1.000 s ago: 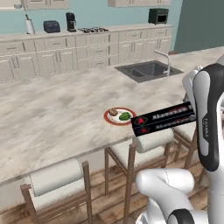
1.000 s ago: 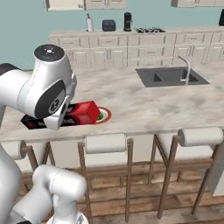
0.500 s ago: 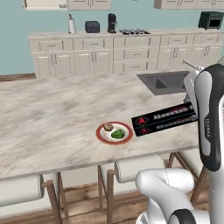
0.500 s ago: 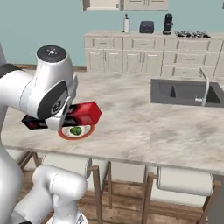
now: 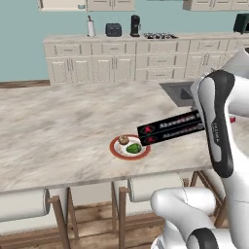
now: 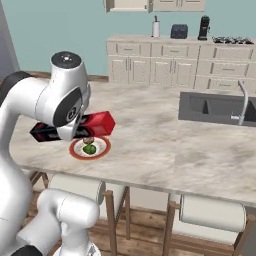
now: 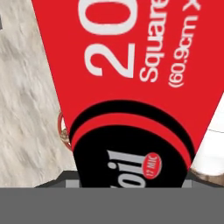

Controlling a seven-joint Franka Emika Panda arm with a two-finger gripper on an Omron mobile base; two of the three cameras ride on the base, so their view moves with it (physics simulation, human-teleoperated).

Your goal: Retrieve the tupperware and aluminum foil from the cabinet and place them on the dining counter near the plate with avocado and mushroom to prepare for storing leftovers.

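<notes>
Holding the aluminum foil aloft, our hand keeps its jaws closed on the box's middle, though our own forearm hides the grip in the left base view. The box's long axis lies nearly level, one end hanging just over the plate with the avocado and mushroom on the tabletop. We judge the coming move a short descent beside the plate. We see no tupperware; the hand view is blocked by red packaging.
</notes>
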